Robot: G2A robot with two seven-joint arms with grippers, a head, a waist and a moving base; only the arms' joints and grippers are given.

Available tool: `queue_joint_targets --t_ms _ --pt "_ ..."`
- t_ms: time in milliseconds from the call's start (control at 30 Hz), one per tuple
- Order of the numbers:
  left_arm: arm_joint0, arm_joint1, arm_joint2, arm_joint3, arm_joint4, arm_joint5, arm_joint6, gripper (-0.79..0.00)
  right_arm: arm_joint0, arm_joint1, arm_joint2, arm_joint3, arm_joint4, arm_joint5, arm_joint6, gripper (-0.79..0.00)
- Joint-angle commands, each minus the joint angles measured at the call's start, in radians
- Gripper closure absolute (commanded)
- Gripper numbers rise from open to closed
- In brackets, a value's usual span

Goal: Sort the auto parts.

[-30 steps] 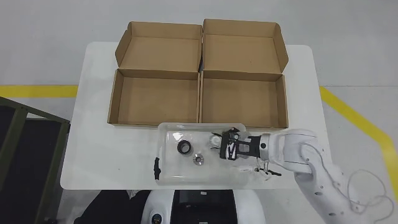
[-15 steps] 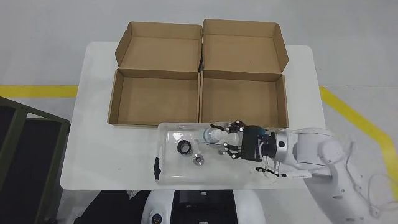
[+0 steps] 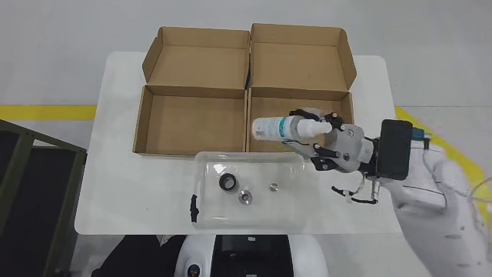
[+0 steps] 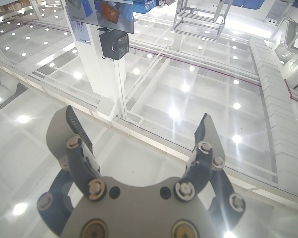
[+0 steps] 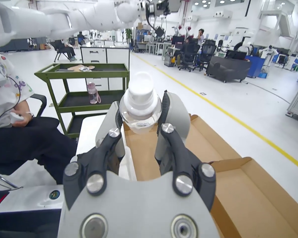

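Right claw: clamped on a bottle, one finger on each side of its neck end. From above, the bottle lies level in the air with its cap towards the wrist. Its labelled body reaches over the inside of the right box, towards the divide between the two boxes. It touches neither the box nor the tray.

Right wrist view: both fingers press the clear shoulder just under the white cap. The brown floor of the box lies beyond and beneath.

Left claw: wide apart, nothing between the fingers. Its own view points up at the ceiling lights.

Worktop, from above: white. The two cardboard boxes stand side by side at the far half, lids folded back. The left box holds nothing that I can see. The clear tray sits at the near edge, just in front of the boxes. It holds three small parts, the first two close together:
- a black ring
- a metal disc
- a small nut
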Motion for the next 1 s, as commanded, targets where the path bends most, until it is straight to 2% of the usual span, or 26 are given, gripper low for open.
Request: queue_joint_targets --t_ms 0,233,467,700,967 --pt "0.000 0.000 0.000 0.000 0.000 0.000 0.000 -0.785 -0.009 0.001 0.004 0.003 0.035 -0.027 -0.018 0.000" --pt "0.000 0.000 0.000 0.000 0.000 0.000 0.000 -0.785 -0.018 0.005 0.031 0.005 0.101 -0.081 -0.041 0.000" --pt "0.000 0.000 0.000 0.000 0.000 0.000 0.000 -0.785 -0.061 0.005 0.063 -0.007 0.058 -0.092 -0.066 0.000" --pt "0.000 0.000 0.000 0.000 0.000 0.000 0.000 -0.785 -0.071 -0.001 0.012 0.021 -0.035 -0.033 -0.048 0.000" --pt "0.000 0.000 0.000 0.000 0.000 0.000 0.000 -0.785 0.000 -0.019 -0.133 0.081 -0.149 0.125 0.025 0.000"
